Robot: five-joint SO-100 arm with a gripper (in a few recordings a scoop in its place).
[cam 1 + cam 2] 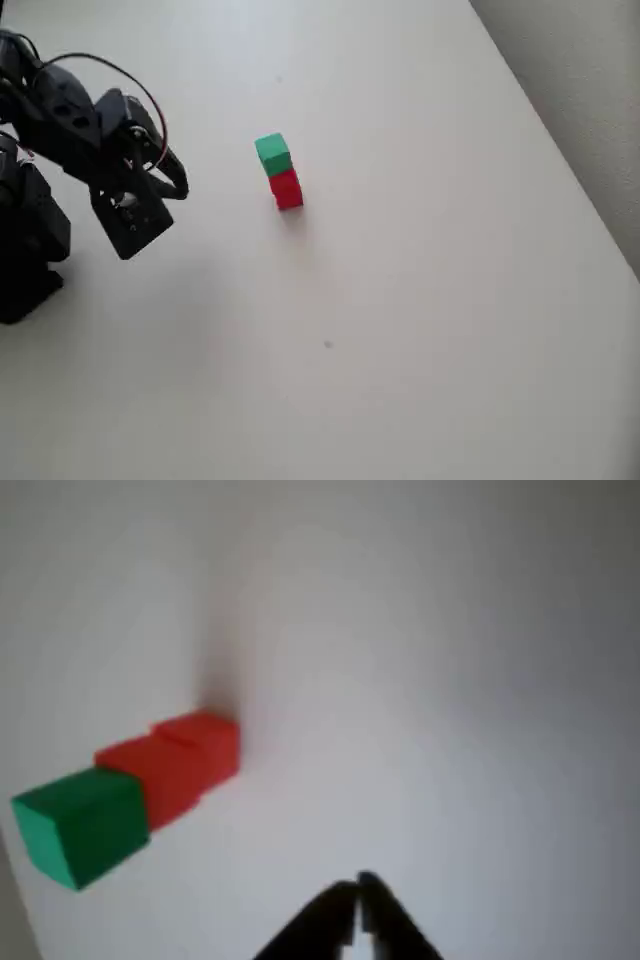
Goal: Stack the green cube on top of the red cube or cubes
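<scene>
**Gripper pulled back and closed, green cube sitting on the red stack**

The gripper (358, 892) has its two black fingertips pressed together at the bottom of the wrist view, with nothing between them. In the overhead view the gripper (135, 225) sits at the left side of the table, well apart from the blocks, with a red wire looping over the arm.

Counting things: one green cube (272, 153), and it's resting on top of the red block (286, 188). In the wrist view the green cube (82, 823) is at the near end of the tower and the red part (178, 763) looks like it has a seam partway along, so it might be two red cubes stacked, but honestly the picture's too blurry to say for sure. The tower stands upright on the table, green touching red, roughly lined up.

As for room: the white table (420, 330) is bare all around the stack, with loads of open surface to the right and below it in the overhead view. The table's right edge runs diagonally from top centre down to the right side, and the stack is well away from it. There are a couple of tiny dark specks on the surface.
</scene>
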